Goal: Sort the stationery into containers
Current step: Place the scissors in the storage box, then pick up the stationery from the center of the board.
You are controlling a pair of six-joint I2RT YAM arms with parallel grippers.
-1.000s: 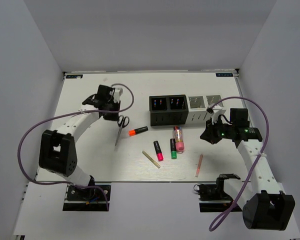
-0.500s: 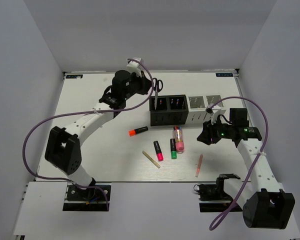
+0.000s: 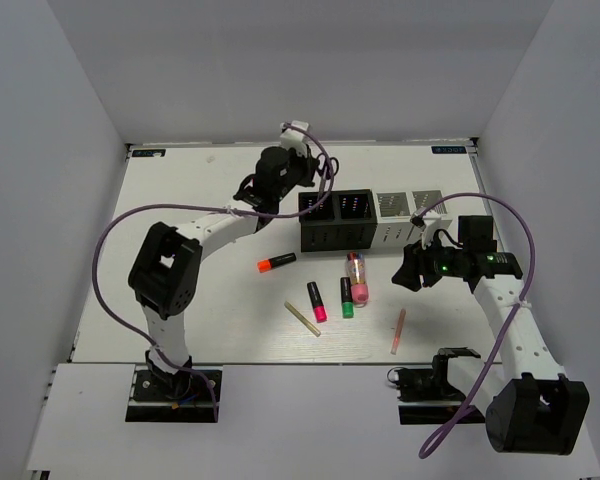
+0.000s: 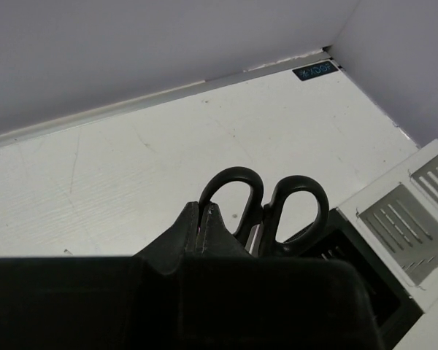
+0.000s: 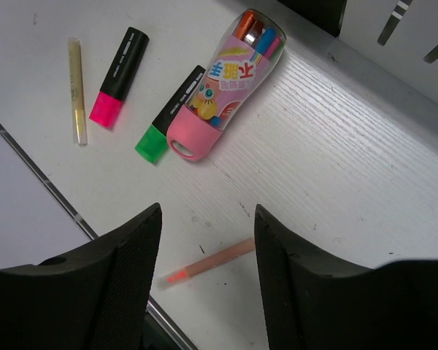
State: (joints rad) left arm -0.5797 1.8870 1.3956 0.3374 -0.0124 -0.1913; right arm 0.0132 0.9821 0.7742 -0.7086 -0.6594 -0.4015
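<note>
My left gripper [image 4: 204, 227] pinches the scissors [image 4: 266, 205] beside a black cup [image 4: 348, 235]. My right gripper [image 5: 208, 237] is spread, salmon stick [image 5: 208, 264] at 6 o'clock.

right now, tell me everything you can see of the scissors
The scissors show two glossy black oval finger loops, plastic-looking and side by side. They stick out past the shut fingers of the left end effector, which grips them lower down. The metal blades are visible, pointing down. The loops are held aloft near the open top of a black mesh container.
</note>
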